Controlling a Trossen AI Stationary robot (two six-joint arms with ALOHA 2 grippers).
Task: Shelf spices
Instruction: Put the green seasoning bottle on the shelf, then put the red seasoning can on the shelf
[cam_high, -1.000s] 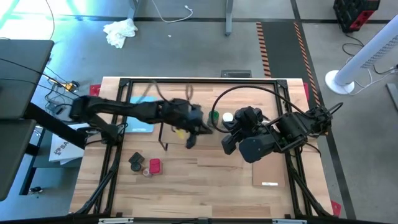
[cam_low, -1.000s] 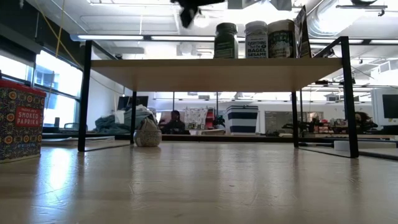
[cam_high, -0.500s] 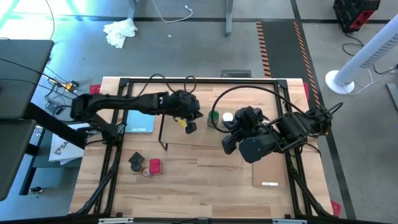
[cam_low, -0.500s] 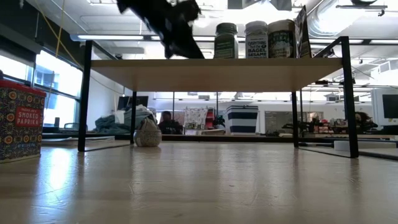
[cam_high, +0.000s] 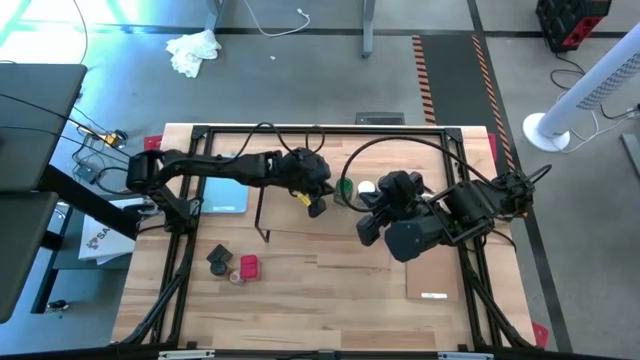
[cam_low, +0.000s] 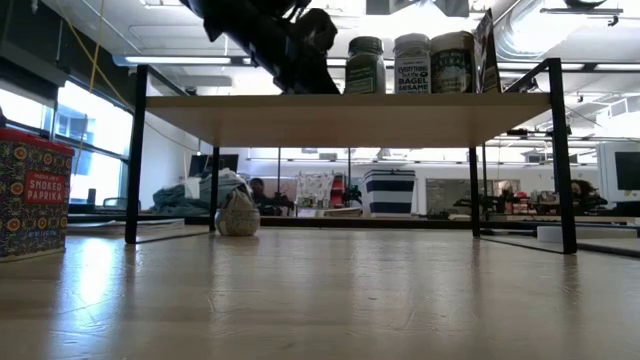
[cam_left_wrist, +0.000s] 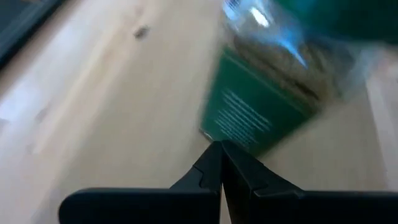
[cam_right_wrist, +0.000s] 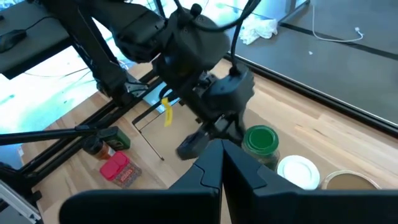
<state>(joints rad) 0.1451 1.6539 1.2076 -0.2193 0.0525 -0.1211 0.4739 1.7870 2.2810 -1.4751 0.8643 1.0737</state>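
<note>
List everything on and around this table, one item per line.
shelf: 1, pale plank on black wire frames, across the table's far half
green-lidded jar: 1, on the shelf top
white-lidded jar: 1, on the shelf, beside the green one
tan-lidded jar: 1, on the shelf, at the end of that row
red tin: 1, table's near left
dark-topped jar: 1, beside the red tin
blue pad: 1, light blue, left of the shelf
thin board: 1, pale, near right
white cloth: 1, on the floor
left gripper: shut, empty, at the green-lidded jar
right gripper: shut, empty, above the shelf's right part
</note>
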